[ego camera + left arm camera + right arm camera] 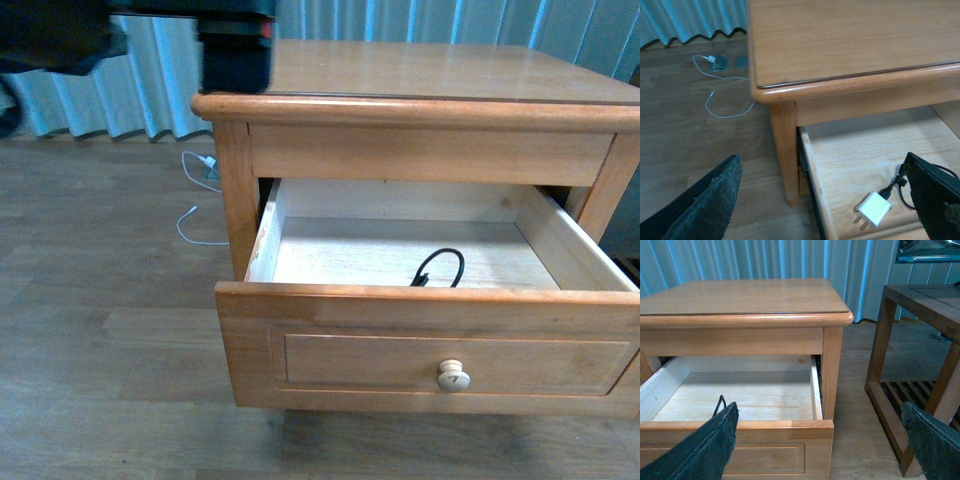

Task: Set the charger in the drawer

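Note:
The drawer (430,360) of the light-wood nightstand stands pulled open, its round pale knob (453,375) facing me. The charger (873,209), a small white plug block, lies on the drawer floor with its black looped cable (897,186) attached. In the front view only the cable loop (438,268) shows; the block is hidden behind the drawer front. My left gripper (822,202) is open and empty above the drawer's left side wall, with the charger just inside its span. My right gripper (820,445) is open and empty in front of the drawer's right front corner (815,427).
A thin white cable with a small plug (195,190) lies on the wood floor left of the nightstand (720,85). A dark wooden side table (920,305) with a slatted shelf stands right of the nightstand. Blue curtains hang behind. My left arm (235,40) shows dark at the top left.

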Controlling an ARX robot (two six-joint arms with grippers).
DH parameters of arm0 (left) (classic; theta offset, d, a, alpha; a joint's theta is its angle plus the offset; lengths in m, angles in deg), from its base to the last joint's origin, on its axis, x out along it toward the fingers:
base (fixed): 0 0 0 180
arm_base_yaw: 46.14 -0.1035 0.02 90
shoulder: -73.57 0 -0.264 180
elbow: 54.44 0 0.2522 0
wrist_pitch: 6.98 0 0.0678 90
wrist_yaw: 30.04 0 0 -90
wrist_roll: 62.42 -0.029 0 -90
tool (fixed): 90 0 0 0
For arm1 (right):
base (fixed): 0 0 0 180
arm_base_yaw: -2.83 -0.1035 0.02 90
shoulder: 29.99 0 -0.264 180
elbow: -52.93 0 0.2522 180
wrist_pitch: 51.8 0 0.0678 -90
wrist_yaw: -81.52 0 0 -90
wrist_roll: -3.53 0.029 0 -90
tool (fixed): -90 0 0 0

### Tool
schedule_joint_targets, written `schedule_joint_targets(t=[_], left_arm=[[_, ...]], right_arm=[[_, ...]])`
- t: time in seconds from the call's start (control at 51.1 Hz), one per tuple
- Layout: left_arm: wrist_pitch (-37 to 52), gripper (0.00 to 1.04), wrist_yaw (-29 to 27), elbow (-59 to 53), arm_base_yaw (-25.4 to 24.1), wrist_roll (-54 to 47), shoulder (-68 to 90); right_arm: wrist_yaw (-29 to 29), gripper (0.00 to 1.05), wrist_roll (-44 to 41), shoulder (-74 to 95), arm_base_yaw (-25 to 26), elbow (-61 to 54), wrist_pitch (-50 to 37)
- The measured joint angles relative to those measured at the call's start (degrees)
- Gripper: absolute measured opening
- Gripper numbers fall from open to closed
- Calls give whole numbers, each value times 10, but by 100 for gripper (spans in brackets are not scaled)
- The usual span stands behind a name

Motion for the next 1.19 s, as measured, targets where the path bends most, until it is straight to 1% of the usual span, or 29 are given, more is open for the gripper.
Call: schedule_joint_targets(t=[0.098, 0.157, 0.313, 0.372, 0.43, 0.45, 0.489, 0.509, 0.685, 0.744, 0.783, 0.822, 0.9, 0.978, 0.998, 1.194], left_arm=[[-38, 99, 23, -43, -34, 6, -96], [-64, 99, 54, -66, -61, 24, -165], [-172, 99, 99, -114, -130, 45, -342], [-220, 99, 124, -136, -165, 52, -411], [-263, 99, 162, -159, -211, 70, -479], [-269, 99, 169, -163, -220, 77, -490], [-285, 99, 184, -177, -256, 94, -532], [-287, 99, 182, -179, -267, 101, -544], [-287, 99, 187, -180, -275, 118, -550], [-251, 90, 136, -200, -249, 85, -565], [-236, 84, 129, -214, -237, 60, -575], [-225, 77, 126, -229, -225, 38, -588], [-214, 63, 125, -258, -221, 14, -602], [-206, 48, 122, -284, -221, 3, -614], [-205, 47, 122, -287, -221, 2, -616], [-188, 11, 122, -329, -221, -6, -644]], right_arm=[[0, 97, 0, 0, 0, 0, 0], [0, 97, 0, 0, 0, 0, 0], [0, 97, 0, 0, 0, 0, 0], [0, 97, 0, 0, 0, 0, 0], [0, 97, 0, 0, 0, 0, 0], [0, 97, 0, 0, 0, 0, 0], [0, 97, 0, 0, 0, 0, 0], [0, 97, 0, 0, 0, 0, 0], [0, 97, 0, 0, 0, 0, 0], [0, 97, 0, 0, 0, 0, 0], [0, 97, 0, 0, 0, 0, 0], [0, 97, 0, 0, 0, 0, 0], [0, 97, 0, 0, 0, 0, 0], [1, 97, 0, 0, 0, 0, 0], [1, 97, 0, 0, 0, 0, 0], [0, 97, 0, 0, 0, 0, 0]])
